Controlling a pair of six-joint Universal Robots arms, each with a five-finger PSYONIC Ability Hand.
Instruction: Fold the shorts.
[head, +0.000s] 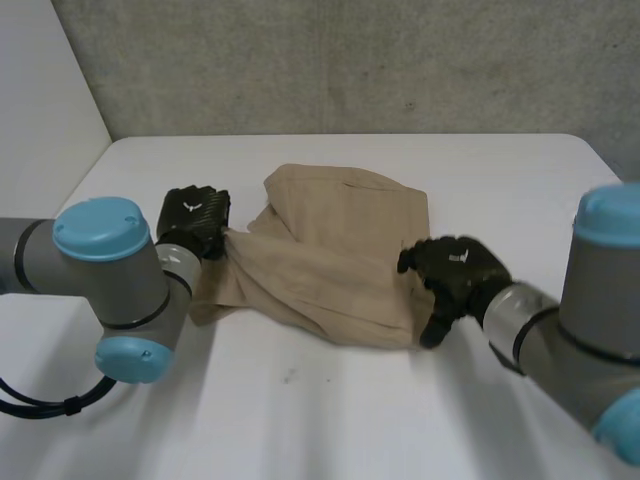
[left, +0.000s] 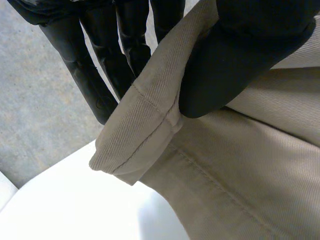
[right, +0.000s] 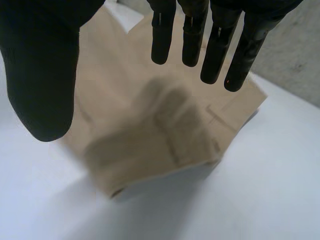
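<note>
The beige shorts (head: 335, 265) lie partly folded in the middle of the white table (head: 350, 420). My left hand (head: 195, 222) is at their left edge. In the left wrist view its thumb (left: 235, 60) pinches a hemmed edge of the shorts (left: 145, 135) against the fingers (left: 100, 75), and that edge is lifted off the table. My right hand (head: 455, 270) hovers at the right edge of the shorts. In the right wrist view its fingers (right: 220, 45) are straight, the thumb (right: 40, 65) stands apart, and the shorts (right: 165, 125) lie below with nothing between them.
A grey concrete wall (head: 350, 60) stands behind the table's far edge. Bare white tabletop (right: 270, 175) surrounds the shorts, with the widest stretch toward the near edge. My two arms come in from the near left and near right.
</note>
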